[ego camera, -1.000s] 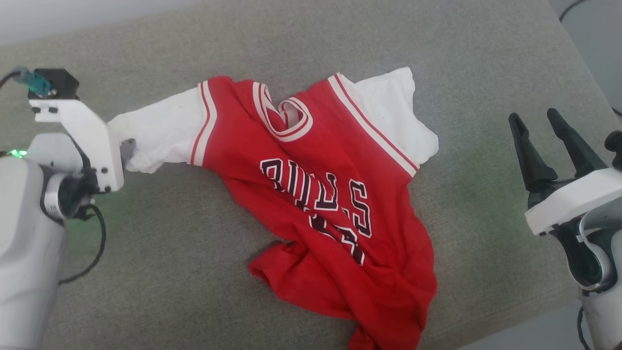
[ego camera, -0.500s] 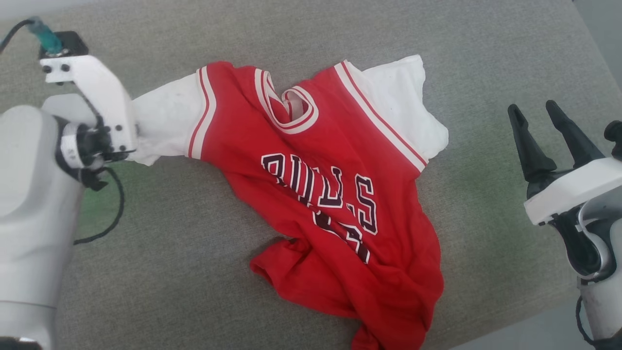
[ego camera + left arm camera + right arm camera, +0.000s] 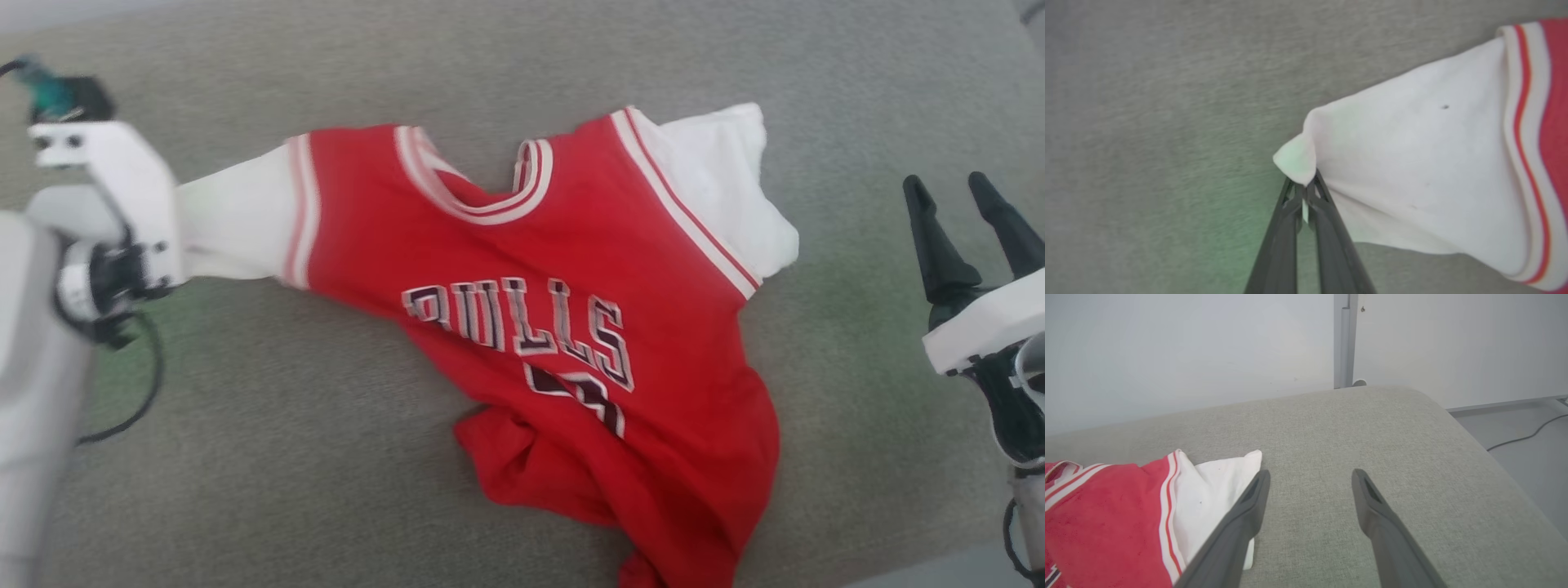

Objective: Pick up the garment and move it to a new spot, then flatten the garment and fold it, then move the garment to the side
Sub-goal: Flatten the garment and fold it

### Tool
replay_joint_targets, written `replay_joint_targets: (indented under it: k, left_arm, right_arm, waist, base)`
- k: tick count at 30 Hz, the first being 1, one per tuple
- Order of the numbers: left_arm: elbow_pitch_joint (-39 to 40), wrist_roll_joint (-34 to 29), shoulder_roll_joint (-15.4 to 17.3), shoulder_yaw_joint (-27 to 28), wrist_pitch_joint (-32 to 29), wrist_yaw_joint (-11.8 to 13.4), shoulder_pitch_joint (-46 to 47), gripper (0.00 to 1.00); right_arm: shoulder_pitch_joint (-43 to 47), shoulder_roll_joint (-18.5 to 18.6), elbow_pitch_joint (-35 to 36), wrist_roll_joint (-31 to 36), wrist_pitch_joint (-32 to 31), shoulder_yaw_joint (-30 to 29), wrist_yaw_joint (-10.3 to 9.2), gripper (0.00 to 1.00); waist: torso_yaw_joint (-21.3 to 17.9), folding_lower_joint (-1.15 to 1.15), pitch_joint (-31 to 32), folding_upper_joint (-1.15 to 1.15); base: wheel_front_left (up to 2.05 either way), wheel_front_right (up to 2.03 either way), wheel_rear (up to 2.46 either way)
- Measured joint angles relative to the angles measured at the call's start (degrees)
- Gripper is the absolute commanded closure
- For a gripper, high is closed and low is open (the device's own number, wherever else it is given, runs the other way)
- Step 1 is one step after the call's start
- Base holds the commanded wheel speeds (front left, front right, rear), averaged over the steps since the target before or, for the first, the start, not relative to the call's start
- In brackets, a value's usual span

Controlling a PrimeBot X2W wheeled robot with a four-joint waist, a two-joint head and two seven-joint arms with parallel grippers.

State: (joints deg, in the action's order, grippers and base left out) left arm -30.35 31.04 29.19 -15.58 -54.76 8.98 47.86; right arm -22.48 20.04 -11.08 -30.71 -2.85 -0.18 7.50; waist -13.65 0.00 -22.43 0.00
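Pinching sleeve tip [image 3: 1296, 161] of garment [image 3: 563, 245] in left hand [image 3: 1303, 187], probably to stretch it flat; holding right hand [image 3: 1308, 476] wide, empty.

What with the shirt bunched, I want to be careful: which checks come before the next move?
1. Left claw shut on sleeve tip: ok.
2. Right claw open, empty: ok.
3. Right claw apart from shirt: ok.
4. Shirt flat: not ok, hem bunched.
5. Whole shirt on cushion: cannot tell, bottom edge cut off in head view.
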Motion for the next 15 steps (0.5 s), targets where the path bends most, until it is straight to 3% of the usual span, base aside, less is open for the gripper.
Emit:
replay_joint_targets:
  k: [7, 12, 15]
  left_arm:
    - [5.9, 0.4, 5.9, 3.2, -2.4, 3.6, -7.3, 1.0]
    - [8.8, 1.9, 5.8, 4.9, -2.7, 5.5, -11.2, 1.0]
    - [9.6, 3.4, 4.9, 5.8, -0.8, 5.2, -12.3, 1.0]
  right_arm:
    - [0.3, -0.1, 1.3, 0.7, -1.7, -1.8, 0.0, 0.0]
    - [0.5, -0.2, 1.7, 1.0, -2.7, -2.1, 0.0, 0.0]
    - [0.5, -0.3, 1.9, 1.1, -3.1, -2.0, 0.0, 0.0]
  waist:
    - [2.9, 0.0, 0.7, 0.0]
    - [4.3, 0.0, 0.8, 0.0]
    - [4.9, 0.0, 0.9, 0.0]
  base:
    - [0.0, 0.0, 0.0]
    - [0.0, 0.0, 0.0]
    - [0.0, 0.0, 0.0]
